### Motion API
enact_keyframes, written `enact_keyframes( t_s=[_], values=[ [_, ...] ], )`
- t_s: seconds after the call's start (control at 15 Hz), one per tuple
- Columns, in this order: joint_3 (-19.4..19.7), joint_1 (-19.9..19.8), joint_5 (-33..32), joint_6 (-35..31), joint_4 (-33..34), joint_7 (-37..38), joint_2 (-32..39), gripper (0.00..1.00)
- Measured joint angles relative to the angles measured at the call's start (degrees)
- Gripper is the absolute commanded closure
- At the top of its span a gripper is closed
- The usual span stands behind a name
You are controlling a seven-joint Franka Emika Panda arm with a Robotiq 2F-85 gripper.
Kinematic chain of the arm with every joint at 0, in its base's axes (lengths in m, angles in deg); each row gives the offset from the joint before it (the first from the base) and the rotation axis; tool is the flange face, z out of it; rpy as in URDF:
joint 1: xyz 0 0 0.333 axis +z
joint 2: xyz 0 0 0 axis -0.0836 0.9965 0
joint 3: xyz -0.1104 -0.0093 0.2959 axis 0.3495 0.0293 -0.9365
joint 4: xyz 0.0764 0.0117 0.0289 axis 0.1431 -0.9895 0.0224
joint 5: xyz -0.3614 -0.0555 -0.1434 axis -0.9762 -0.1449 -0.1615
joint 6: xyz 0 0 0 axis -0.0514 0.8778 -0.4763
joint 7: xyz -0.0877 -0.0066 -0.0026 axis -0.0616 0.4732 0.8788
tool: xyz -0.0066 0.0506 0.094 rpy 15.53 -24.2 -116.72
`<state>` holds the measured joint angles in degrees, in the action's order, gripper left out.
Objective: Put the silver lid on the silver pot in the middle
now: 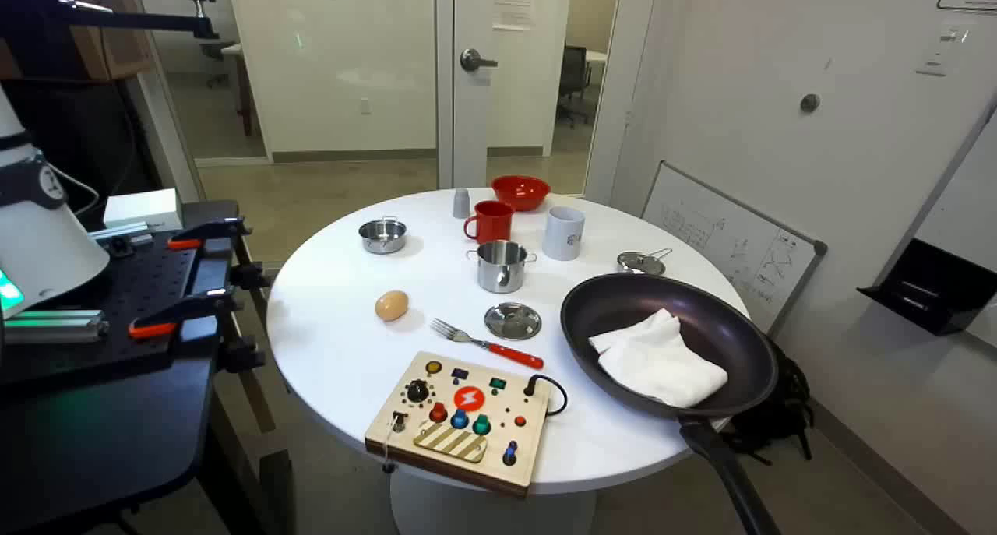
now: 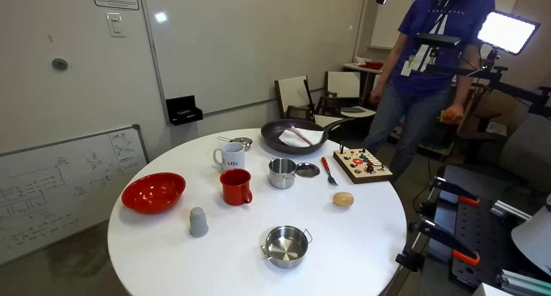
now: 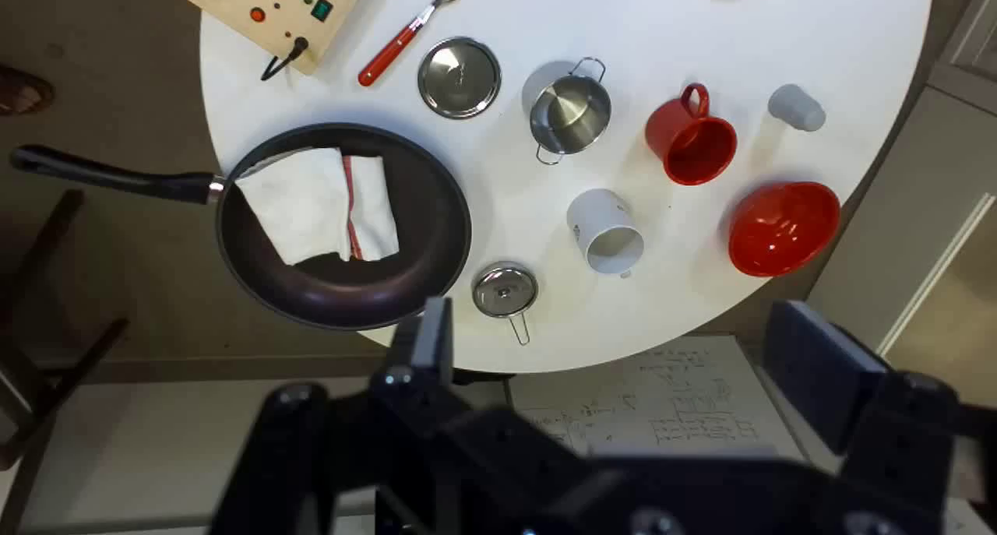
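Lying flat on the white table is the silver lid (image 1: 512,322) (image 2: 308,170), a shiny round disc between the fork and the black pan. Close beside it, the silver pot (image 1: 501,270) (image 2: 282,175) stands upright near the middle, uncovered, with two wire handles. From above, the wrist view shows the lid (image 3: 459,78) and the pot (image 3: 572,114) a short gap apart, the pot looking empty. My gripper (image 3: 615,317) is wide open high over the table's edge, nothing between its fingers (image 3: 818,371). Only the second exterior view includes the gripper, its fingers just showing at the top edge.
A black pan (image 3: 436,177) with a white cloth lies by the lid. Around the pot are a red mug (image 1: 491,223), a white mug (image 1: 564,235), a small lidded pan (image 3: 505,290), a shallow silver pot (image 2: 287,248), an egg (image 2: 343,199), a fork (image 1: 514,355) and a knob board (image 1: 467,422).
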<state>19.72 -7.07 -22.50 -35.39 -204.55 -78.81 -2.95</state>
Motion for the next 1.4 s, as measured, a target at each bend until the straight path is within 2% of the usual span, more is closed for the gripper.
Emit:
enact_keyframes(
  t_s=[0.73, 1.07, 1.4],
  values=[
    [-0.11, -0.14, 0.0, 0.0, 0.0, 0.0, 0.0, 0.0],
    [-1.58, -1.41, -0.26, -0.38, -0.06, 1.24, 0.73, 0.0],
    [-4.0, -1.56, -0.53, -1.07, 1.07, 1.63, 5.38, 0.0]
  ],
)
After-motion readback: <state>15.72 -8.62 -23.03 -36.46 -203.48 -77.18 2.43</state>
